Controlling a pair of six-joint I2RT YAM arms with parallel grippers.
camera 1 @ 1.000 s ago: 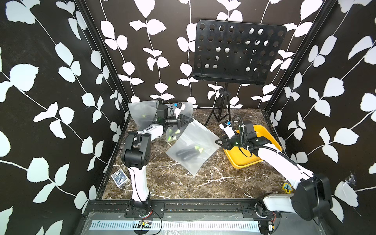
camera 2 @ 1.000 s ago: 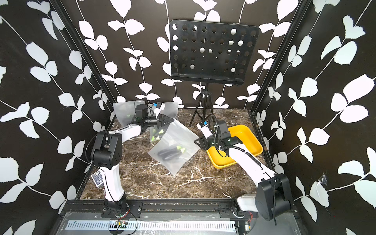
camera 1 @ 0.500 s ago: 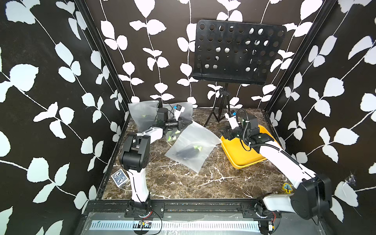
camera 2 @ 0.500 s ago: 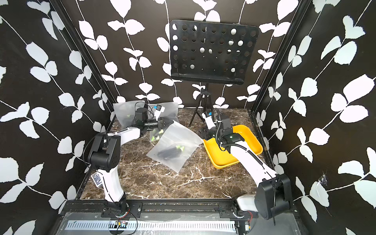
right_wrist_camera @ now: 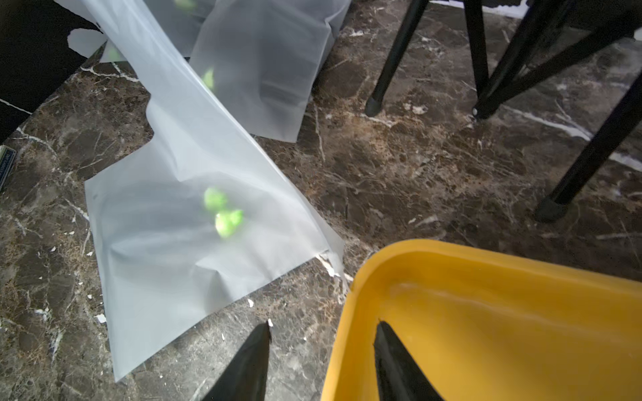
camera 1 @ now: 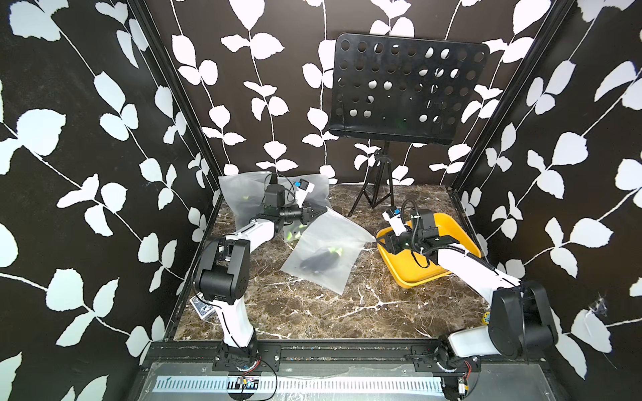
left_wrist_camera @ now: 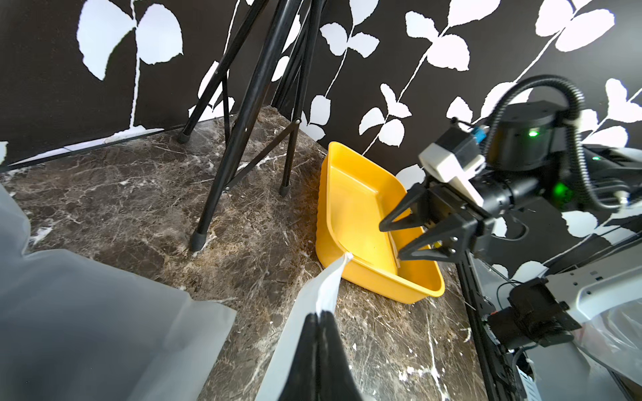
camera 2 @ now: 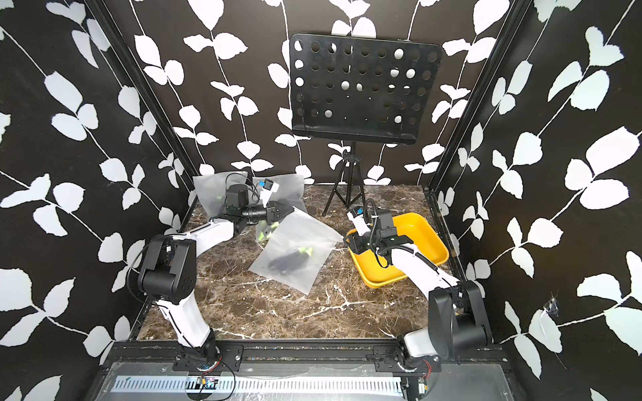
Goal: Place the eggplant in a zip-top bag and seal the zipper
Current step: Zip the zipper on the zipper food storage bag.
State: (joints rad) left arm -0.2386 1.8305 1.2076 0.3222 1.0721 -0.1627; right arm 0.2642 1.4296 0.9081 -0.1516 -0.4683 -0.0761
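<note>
frosted translucent soft plastic bag, smooth glossy yellow plastic tray, polished brown marble-look table with white veins, matt black perforated metal music stand

No writing or number here is clear enough to read.

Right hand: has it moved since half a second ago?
Yes: the right hand drew back from the yellow tray's far rim to its corner nearest the zip-top bag.
</note>
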